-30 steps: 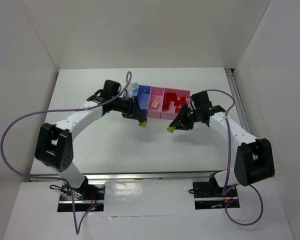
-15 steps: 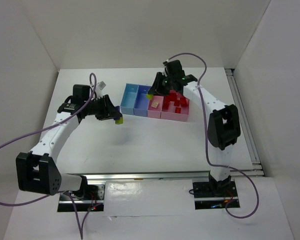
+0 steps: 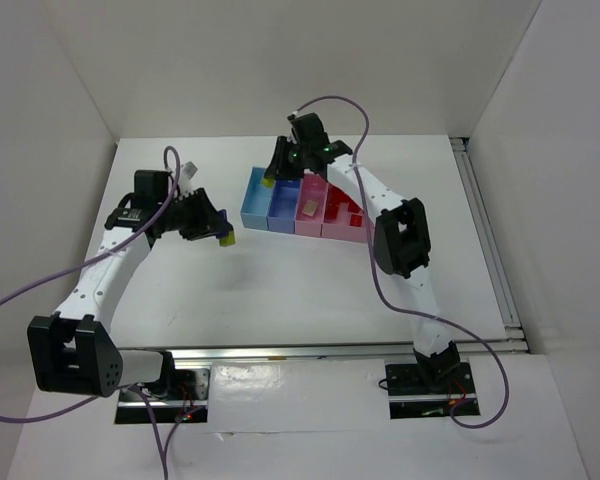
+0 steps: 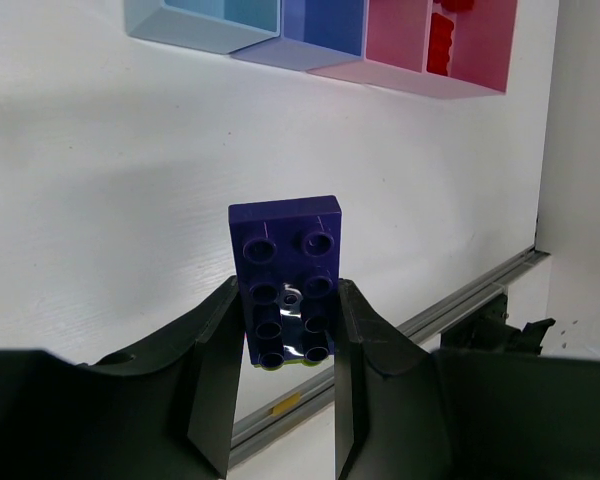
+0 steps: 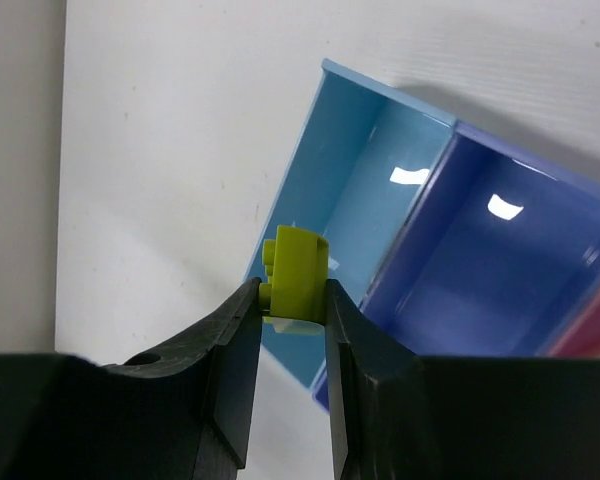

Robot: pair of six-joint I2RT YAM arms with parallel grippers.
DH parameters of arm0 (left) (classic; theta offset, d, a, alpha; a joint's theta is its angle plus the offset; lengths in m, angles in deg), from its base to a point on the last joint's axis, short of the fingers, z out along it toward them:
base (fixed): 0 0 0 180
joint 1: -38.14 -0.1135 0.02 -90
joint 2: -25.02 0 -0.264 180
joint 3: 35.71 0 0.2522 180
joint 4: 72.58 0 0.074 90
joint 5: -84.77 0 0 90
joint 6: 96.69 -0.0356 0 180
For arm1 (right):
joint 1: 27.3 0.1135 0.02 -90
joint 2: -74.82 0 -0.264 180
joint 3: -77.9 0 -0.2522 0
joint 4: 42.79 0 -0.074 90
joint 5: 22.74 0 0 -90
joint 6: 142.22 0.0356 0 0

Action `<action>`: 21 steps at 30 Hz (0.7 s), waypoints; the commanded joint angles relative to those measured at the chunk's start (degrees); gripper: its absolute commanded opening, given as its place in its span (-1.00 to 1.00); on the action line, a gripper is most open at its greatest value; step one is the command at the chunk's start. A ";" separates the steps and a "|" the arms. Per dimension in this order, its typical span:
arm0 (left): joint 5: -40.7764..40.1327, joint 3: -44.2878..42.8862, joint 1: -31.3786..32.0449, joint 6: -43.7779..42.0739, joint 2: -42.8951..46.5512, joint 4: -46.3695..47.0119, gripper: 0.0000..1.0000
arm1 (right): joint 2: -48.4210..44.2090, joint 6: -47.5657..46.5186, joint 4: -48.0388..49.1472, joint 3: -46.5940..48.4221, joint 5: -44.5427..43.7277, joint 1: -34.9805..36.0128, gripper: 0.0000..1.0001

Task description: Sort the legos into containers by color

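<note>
The four joined containers stand at the table's back middle: a light blue bin (image 3: 252,205), a darker blue bin (image 3: 281,207), a pink bin (image 3: 309,212) holding a small whitish brick, and a wider pink bin (image 3: 332,228) with several red legos (image 3: 348,208). My right gripper (image 3: 270,180) is shut on a yellow-green brick (image 5: 298,265) above the light blue bin (image 5: 365,170), beside the darker blue bin (image 5: 500,270). My left gripper (image 3: 220,236) is shut on a purple-blue brick (image 4: 285,270) above the table, left of and in front of the bins (image 4: 205,20).
White enclosure walls close in the table on the left, back and right. A metal rail (image 3: 488,235) runs along the right edge, and another one (image 4: 460,300) along the near edge. Purple cables loop from both arms.
My right arm swung from in front of the bins to over the light blue bin, carrying the yellow-green brick. My left arm drew back to the left, away from the bins.
</note>
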 commanded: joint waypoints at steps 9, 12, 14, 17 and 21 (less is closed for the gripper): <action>0.58 -0.84 -0.50 -1.08 -0.83 0.03 -1.00 | 5.84 -0.90 -0.91 8.25 0.86 2.06 -0.97; 1.20 -1.36 -0.50 -1.09 -1.63 0.03 -1.00 | 6.98 -0.90 -0.91 8.25 0.86 2.06 -0.94; 1.20 -1.37 -0.50 -1.09 -1.63 0.03 -1.00 | 7.50 -0.90 -0.91 8.25 0.86 2.06 -0.73; 1.20 -1.90 -0.50 -1.09 -2.16 0.03 -1.00 | 8.12 -0.90 -0.91 9.83 1.39 2.58 0.06; 1.20 -3.65 -0.50 -1.09 -2.77 0.03 -1.00 | 6.90 -0.90 -1.96 10.45 2.01 2.58 0.23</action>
